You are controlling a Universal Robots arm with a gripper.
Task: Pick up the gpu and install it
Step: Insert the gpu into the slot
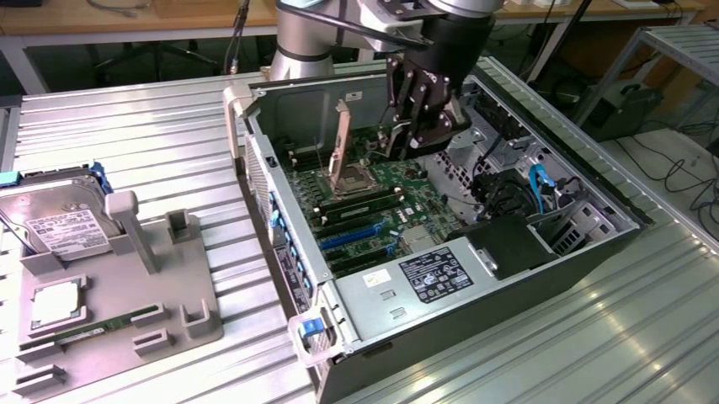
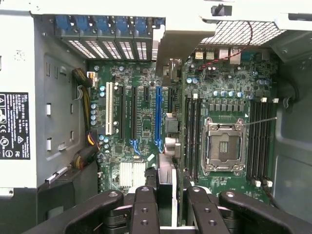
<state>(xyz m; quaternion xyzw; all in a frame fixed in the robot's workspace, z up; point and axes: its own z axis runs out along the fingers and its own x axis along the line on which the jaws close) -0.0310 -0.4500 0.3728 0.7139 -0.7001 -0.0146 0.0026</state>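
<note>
Ribbed metal table [image 1: 135,135] underfoot, and on it sits the open case [image 1: 584,244], side panel off, motherboard [image 1: 388,189] exposed. The arm reaches down into the case from above, gripper [image 1: 410,139] hanging over the board near the CPU socket [image 1: 354,181]. From the wrist, the fingers [image 2: 146,200] are clamped on the gpu [image 2: 181,44], and it's a firm pinch on both flat faces. The card is seen edge-on, running away from the fingers with its pale metal end up by the case's rear vents. It hovers above the board, lined up between the long blue slot [image 2: 158,117] and the RAM slots [image 2: 192,131], just beside that blue slot. Whether its edge touches anything cannot be told. The power supply [image 1: 433,278] fills the near corner of the case. Off at the exterior view's left, a gray tray [image 1: 124,286] carries a hard drive [image 1: 62,223], a CPU [image 1: 54,305] and a green RAM stick [image 1: 96,328], well apart from the case.
</note>
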